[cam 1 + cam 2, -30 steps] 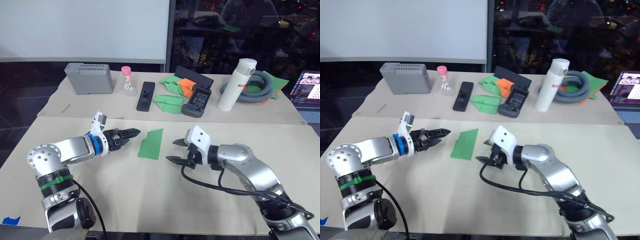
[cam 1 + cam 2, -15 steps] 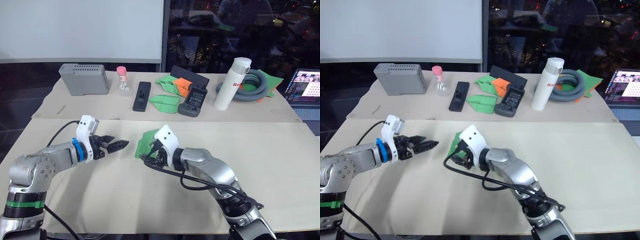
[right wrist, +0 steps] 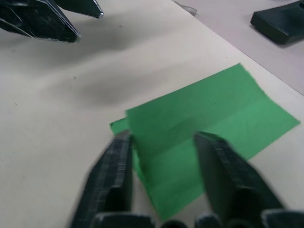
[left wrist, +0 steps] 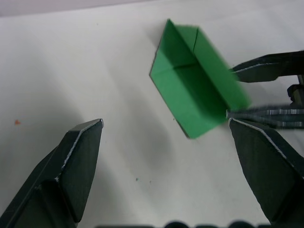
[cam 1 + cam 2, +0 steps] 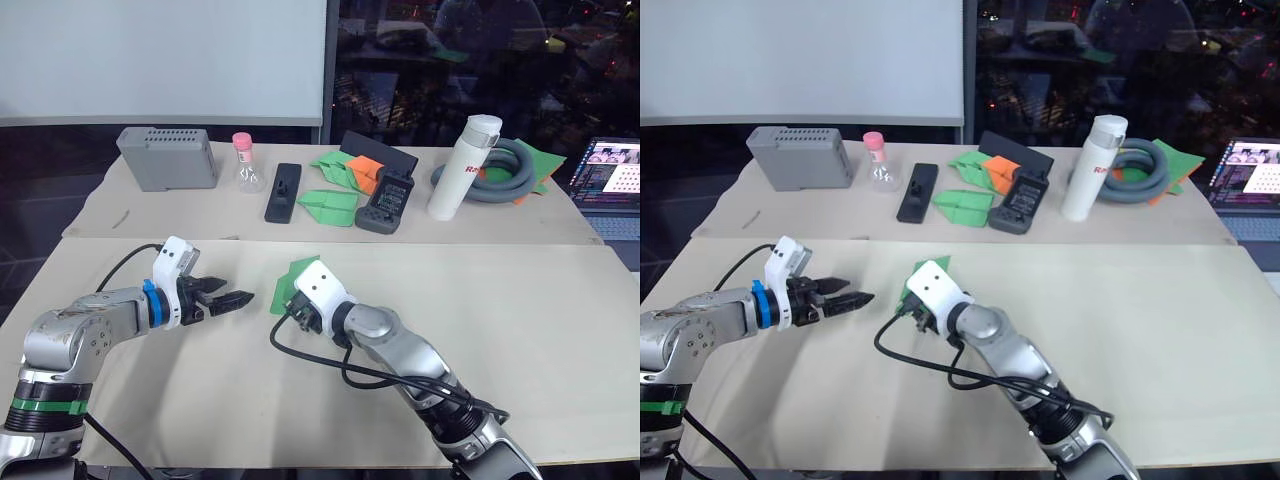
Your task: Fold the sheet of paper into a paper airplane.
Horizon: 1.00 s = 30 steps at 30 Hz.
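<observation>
- Green sheet of paper (image 4: 192, 90) lies on the tabletop (image 5: 520, 330) between the two arms, already creased; in the left wrist view one long edge stands up like a flap while the rest lies flat.
- The right gripper (image 3: 164, 142) sits right over the sheet, its two fingers apart and straddling the near edge, with nothing clamped between them.
- The left gripper (image 5: 232, 299) hovers just beside the sheet on the robot's left, fingers spread wide and empty.
- The step in hand looks like working the next fold. To do it well, the right gripper should probably pin the flat layer close to the crease, while the left gripper takes only the raised flap and carries it over evenly.
- A slow, low approach seems wise: thin paper will likely slide or buckle if pushed sideways.
</observation>
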{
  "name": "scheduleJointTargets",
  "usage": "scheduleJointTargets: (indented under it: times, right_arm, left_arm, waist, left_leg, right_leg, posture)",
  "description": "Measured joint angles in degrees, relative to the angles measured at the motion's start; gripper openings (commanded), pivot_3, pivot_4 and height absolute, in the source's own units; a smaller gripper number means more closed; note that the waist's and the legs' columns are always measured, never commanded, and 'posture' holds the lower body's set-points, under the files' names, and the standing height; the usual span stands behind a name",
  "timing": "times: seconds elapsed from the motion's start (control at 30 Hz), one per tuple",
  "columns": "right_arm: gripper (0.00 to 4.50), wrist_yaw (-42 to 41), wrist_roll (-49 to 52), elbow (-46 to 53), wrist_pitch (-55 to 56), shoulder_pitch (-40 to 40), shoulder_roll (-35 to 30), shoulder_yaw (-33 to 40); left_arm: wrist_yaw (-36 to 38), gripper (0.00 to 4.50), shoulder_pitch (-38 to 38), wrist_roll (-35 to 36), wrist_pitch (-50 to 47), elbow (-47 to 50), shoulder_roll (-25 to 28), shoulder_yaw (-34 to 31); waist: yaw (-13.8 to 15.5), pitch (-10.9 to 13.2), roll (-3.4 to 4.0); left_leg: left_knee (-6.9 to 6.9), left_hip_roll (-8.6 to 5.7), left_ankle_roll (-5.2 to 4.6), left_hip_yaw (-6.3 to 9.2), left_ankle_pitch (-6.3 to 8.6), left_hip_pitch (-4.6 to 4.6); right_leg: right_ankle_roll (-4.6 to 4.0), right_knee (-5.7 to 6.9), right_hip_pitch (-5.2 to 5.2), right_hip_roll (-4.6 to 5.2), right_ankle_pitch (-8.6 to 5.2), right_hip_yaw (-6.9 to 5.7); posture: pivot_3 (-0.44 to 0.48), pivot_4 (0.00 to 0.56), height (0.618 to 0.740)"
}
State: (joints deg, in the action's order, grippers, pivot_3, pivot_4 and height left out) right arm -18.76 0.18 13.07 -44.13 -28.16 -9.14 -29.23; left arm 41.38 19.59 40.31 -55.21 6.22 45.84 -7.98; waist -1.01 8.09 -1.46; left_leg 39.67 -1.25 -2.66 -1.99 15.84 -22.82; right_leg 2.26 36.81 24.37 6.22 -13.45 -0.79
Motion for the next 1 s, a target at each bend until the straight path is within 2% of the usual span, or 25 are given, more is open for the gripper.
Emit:
scheduleJointTargets:
  times: [0.07,0.1,0.33,0.53,0.63,0.73,0.9,1.0]
  right_arm:
    - [0.11,-0.3,-0.9,0.2,0.8,0.0,-1.5,0.0]
    - [0.05,-0.8,-1.3,0.5,1.6,0.0,-2.5,0.0]
    - [0.05,-8.7,-2.1,3.3,9.0,0.0,-13.7,0.9]
    - [0.05,-28.4,3.4,2.1,29.2,0.5,-28.3,6.3]
    - [0.05,-38.3,4.5,-5.5,43.5,1.9,-35.0,8.0]
    - [0.05,-44.9,3.0,-15.9,60.1,1.1,-36.2,7.5]
    - [0.05,-48.3,0.3,-30.6,82.6,-3.4,-35.0,7.3]
    - [0.05,-48.6,-1.8,-36.3,91.3,-4.9,-34.1,7.0]
  left_arm:
    - [0.3,4.5,0.0,-0.6,0.1,-0.3,0.0,0.0]
    - [0.4,4.5,0.0,-1.0,0.1,-0.5,0.0,0.1]
    - [1.5,4.5,0.0,-2.1,1.0,-0.6,-1.3,0.3]
    - [3.9,4.5,0.3,-2.2,1.7,-0.7,-1.9,1.1]
    - [5.4,4.5,0.3,-2.0,1.8,-1.0,-2.4,1.4]
    - [6.3,4.5,0.8,-2.1,2.5,-1.4,-3.2,2.3]
    - [7.8,4.5,1.0,-1.9,2.7,-1.5,-4.4,2.8]
    - [9.4,4.5,1.0,-1.8,2.7,-0.7,-4.6,3.0]
  waist:
    - [0.0,0.0,0.0]
    - [0.0,0.0,0.0]
    - [0.2,0.0,-0.02]
    - [0.2,0.0,-0.05]
    - [0.3,0.0,-0.11]
    - [0.2,0.0,-0.11]
    - [-0.1,0.1,-0.11]
    - [0.1,0.1,-0.11]
  left_leg:
    - [0.01,0.0,-0.01,0.0,0.0,0.0]
    - [0.01,0.0,-0.02,0.0,0.01,0.0]
    - [0.07,0.01,-0.13,0.0,0.07,-0.01]
    - [0.13,0.07,-0.43,-0.02,0.25,-0.01]
    - [0.16,0.1,-0.56,-0.04,0.32,0.01]
    - [0.16,0.13,-0.46,-0.13,0.26,0.01]
    - [0.13,0.22,-0.21,-0.19,0.12,0.01]
    - [0.13,0.2,-0.2,-0.18,0.12,0.0]
  right_leg:
    - [0.0,-0.02,-0.01,0.0,0.0,0.0]
    - [0.0,-0.02,0.0,0.0,0.0,0.0]
    - [0.01,-0.07,-0.06,0.0,0.0,0.0]
    - [0.02,-0.23,-0.13,0.0,-0.01,-0.01]
    - [0.02,-0.5,-0.26,0.0,-0.01,-0.02]
    - [0.03,-0.57,-0.26,0.0,0.0,0.03]
    - [0.02,-0.57,-0.21,-0.02,0.0,0.08]
    - [0.02,-0.58,-0.21,0.01,0.0,0.09]
  posture:
    - [0.0,0.15,0.74]
    - [0.0,0.15,0.74]
    - [0.0,0.15,0.74]
    - [0.0,0.15,0.74]
    - [0.0,0.15,0.74]
    - [0.0,0.15,0.74]
    - [0.0,0.15,0.74]
    - [0.0,0.15,0.74]
